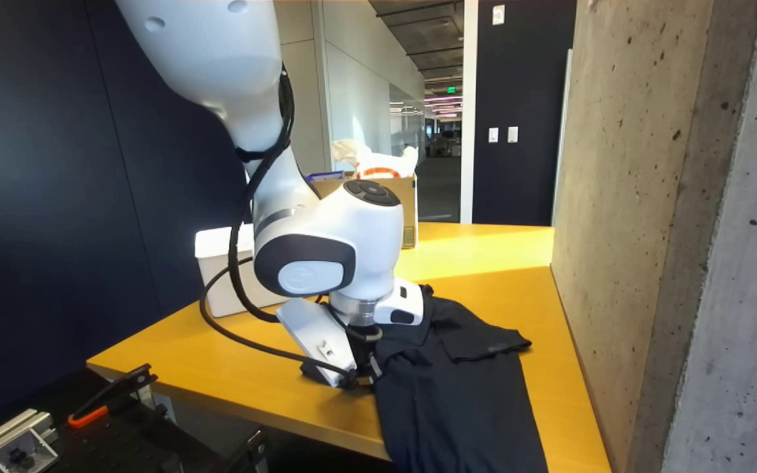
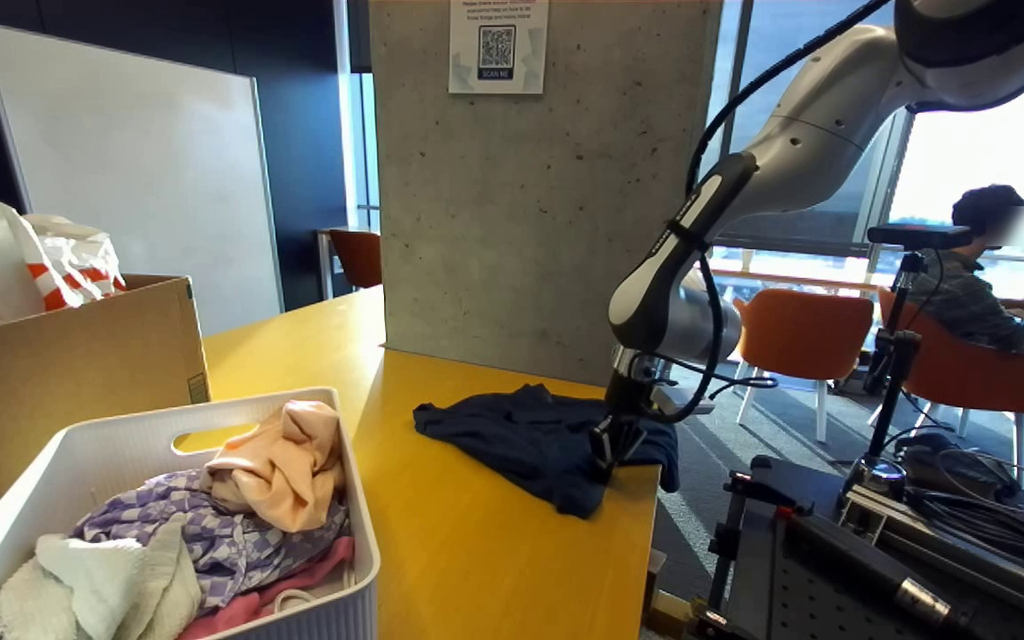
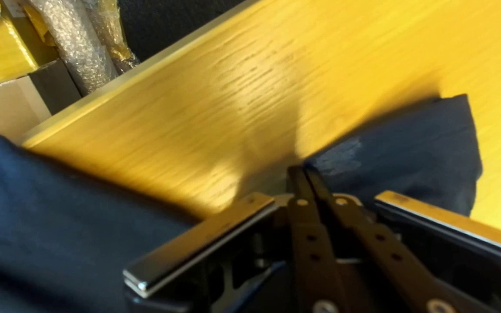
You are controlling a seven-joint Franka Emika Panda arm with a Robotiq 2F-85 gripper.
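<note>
A dark garment (image 1: 464, 401) is spread on the yellow desk (image 2: 494, 569), partly draped over its edge, and one loose flap (image 3: 415, 148) appears to be pinched by the hand (image 3: 301, 168), whose fingertips are pressed together with only a thin fold between them. The taking of a grasp is judged to be the step under way, and a firm hold and a gentle lift seem called for next. A white bin (image 2: 121, 449) of crumpled cloths (image 2: 219, 524) is seen well apart, on the same desk.
</note>
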